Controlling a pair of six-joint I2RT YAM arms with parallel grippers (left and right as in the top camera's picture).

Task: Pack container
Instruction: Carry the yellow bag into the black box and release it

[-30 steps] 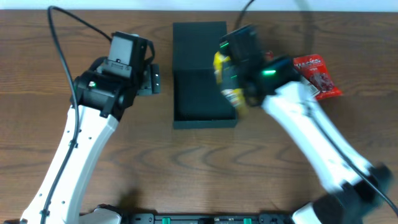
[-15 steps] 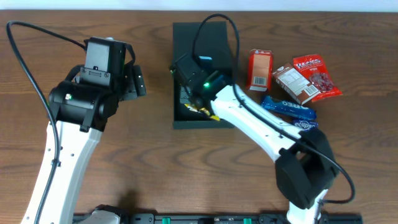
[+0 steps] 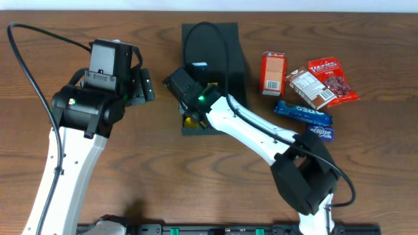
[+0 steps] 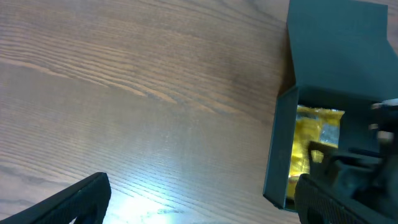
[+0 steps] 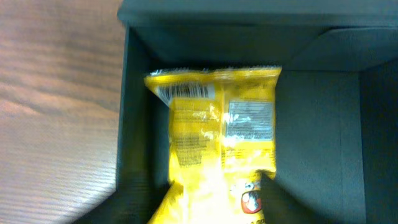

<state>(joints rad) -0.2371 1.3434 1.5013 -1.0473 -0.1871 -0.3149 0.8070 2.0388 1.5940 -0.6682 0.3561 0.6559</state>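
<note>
Two hands are operating at the worktop [image 4: 124, 93]. We are seeing the container [image 3: 228, 65] lying mid-worktop with its lid flap open at the far edge. The yellow packet [image 5: 211, 137] is lying flat close along its left wall, leaving bare floor toward the right wall. The right hand [image 3: 189, 108] is hovering over that packet, fingers spread, gripping nothing. The left hand [image 4: 205, 205] is hanging wide open and empty over bare wood beside the container's left edge.

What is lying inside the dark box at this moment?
A yellow snack packet lies in the container. Its near end is covered by the right gripper. Nothing else shows.
</note>
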